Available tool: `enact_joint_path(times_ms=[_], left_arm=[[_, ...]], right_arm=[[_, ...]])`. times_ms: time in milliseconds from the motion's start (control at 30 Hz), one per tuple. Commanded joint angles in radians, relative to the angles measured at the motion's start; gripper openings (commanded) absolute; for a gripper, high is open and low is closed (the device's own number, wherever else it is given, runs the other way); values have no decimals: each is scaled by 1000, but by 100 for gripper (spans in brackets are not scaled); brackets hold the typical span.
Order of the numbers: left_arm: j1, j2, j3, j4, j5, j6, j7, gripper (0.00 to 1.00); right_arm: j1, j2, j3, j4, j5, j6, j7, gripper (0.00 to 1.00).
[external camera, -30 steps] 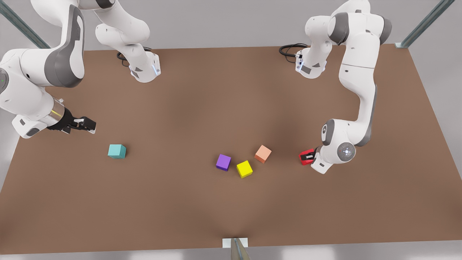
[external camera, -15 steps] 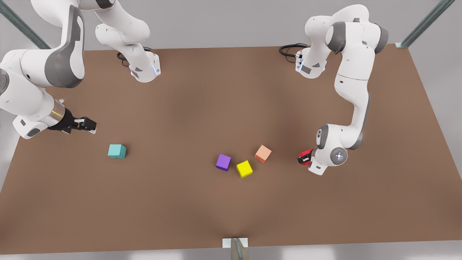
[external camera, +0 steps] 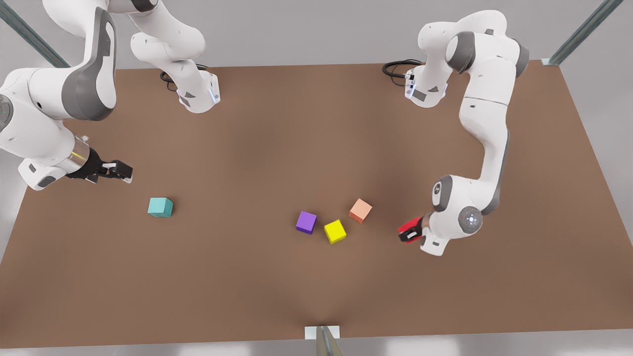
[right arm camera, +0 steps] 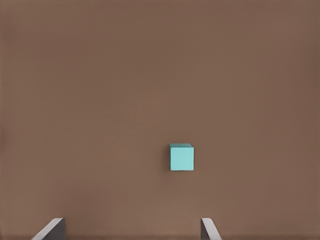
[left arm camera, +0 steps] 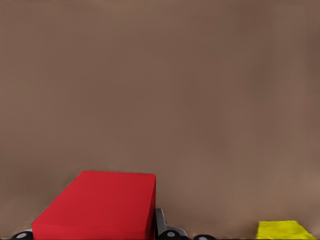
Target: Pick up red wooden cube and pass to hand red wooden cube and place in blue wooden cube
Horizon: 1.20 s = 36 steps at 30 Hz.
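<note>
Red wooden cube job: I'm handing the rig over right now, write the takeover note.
Left gripper: shut on the red wooden cube, at the front view's right, just right of the salmon cube.
Right gripper: open, holding nothing, waiting at the front view's left, above the blue wooden cube in that view.
Blue wooden cube sits alone on the table; the purple cube and yellow cube lie mid-table.
Done: red cube grasped.
Left: pass it to the right gripper, then place it at the blue cube.
</note>
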Motion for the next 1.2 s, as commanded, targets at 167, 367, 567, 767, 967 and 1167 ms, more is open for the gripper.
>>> enact_joint_path(times_ms=[167,367,567,767,967,1167], left_arm=[[-1,280,-418,397,-321,-123,1,58],[-33,372,-448,401,-617,-37,534,55],[-53,385,-456,401,-663,-2,643,56],[-53,417,-462,395,-757,-2,790,56],[-96,418,-468,400,-760,27,827,56],[-81,446,-479,394,-787,18,963,56]], right_arm=[[-27,102,-5,10,172,11,-377,100],[-61,465,25,46,1073,-106,-1125,100],[-42,605,30,158,1202,-23,-1801,100],[22,673,30,152,1416,-20,-2161,100],[99,677,30,142,1492,-23,-2247,100],[123,657,30,74,1524,-23,-2304,100]])
